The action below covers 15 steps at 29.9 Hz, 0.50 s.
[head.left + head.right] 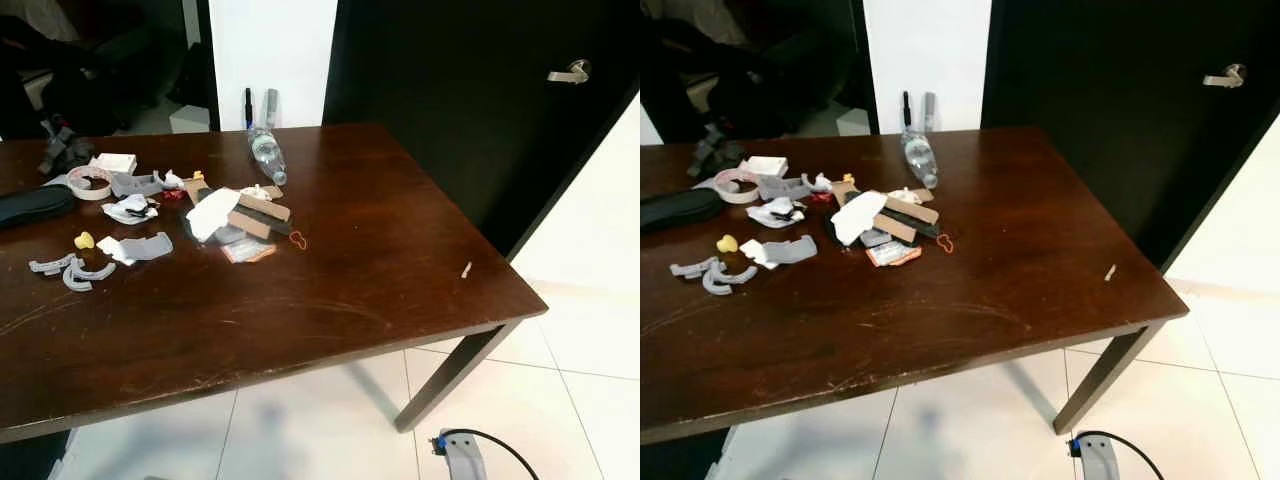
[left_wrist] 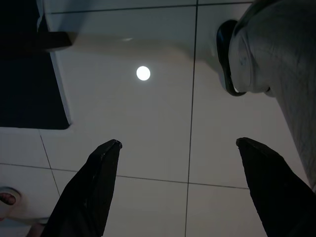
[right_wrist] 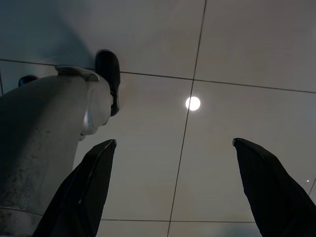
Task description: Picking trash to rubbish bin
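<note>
Dark wooden desk (image 1: 330,300) carries scattered trash (image 1: 215,215) not yet touched; left claw (image 2: 177,145) and right claw (image 3: 173,143) hang released over floor tiles, so approaching and reaching comes next

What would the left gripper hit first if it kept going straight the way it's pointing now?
Most likely the white tiled floor: the left gripper, fingers apart, points down at bare tile, with nothing between. The robot's own leg stands off to one side.

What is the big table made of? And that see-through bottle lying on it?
The table looks like dark brown wood with a shiny finish: it shows streaky grain and faint scratches. The bottle seems clear plastic, since the tabletop shows through it, though glass can't be ruled out.
</note>
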Motion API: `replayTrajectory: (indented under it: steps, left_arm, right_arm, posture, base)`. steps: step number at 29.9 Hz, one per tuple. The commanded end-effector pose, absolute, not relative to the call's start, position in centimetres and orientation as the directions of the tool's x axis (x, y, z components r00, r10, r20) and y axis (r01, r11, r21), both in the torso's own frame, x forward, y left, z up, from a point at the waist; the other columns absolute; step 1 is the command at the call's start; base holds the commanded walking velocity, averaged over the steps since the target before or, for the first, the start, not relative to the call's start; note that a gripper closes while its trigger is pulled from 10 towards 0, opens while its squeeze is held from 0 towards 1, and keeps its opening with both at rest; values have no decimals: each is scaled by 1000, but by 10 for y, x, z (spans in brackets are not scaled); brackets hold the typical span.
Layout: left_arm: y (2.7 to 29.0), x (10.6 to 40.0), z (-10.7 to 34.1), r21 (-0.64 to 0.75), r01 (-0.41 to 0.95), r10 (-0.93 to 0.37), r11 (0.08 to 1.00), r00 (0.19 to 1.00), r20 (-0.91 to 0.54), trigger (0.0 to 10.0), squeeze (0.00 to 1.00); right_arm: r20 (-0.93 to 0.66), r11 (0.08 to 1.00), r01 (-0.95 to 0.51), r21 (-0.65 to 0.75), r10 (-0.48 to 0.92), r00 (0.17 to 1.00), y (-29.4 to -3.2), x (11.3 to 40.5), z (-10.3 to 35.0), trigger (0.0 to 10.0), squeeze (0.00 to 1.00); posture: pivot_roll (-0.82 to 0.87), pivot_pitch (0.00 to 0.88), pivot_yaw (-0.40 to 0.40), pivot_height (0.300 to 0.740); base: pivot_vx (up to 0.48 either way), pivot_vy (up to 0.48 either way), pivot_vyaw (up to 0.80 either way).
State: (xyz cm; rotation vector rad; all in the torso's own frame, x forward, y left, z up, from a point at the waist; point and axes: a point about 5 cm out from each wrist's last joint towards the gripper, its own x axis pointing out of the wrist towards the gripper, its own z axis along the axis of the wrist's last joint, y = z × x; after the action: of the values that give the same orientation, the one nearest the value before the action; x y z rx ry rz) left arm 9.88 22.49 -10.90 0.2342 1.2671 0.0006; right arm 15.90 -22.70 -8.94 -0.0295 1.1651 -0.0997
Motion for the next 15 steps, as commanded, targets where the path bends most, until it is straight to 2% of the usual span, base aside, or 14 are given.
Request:
replayTrajectory:
  steps: [1,2,7,9,15]
  left_arm:
    - [218,92,-112,152,140,108,978,277,-955,10000,0]
    - [217,92,-112,151,140,108,979,277,-955,10000,0]
    - [217,93,-112,153,139,110,978,280,-954,10000,0]
    - [218,93,-112,157,142,113,977,281,-953,10000,0]
    - [217,94,-112,157,144,112,977,283,-953,10000,0]
  right_arm:
    - [-916,995,55,-86,-101,389,-231,158,-89,10000,0]
    - [-917,995,52,-87,-100,385,-232,157,-89,10000,0]
    - [-919,991,43,-126,-132,371,-237,154,-89,10000,0]
    - [-918,991,50,-125,-134,373,-238,154,-89,10000,0]
    - [-914,988,79,-130,-150,378,-241,154,-88,10000,0]
  posture:
    - [115,81,-49,740]
    - [114,80,-48,740]
    - [113,81,-48,740]
    - [113,81,-48,740]
    - [109,84,-50,740]
  base:
    - [0,0,0]
    - [0,0,0]
    - [0,0,800]
    - [0,0,438]
    - [0,0,0]
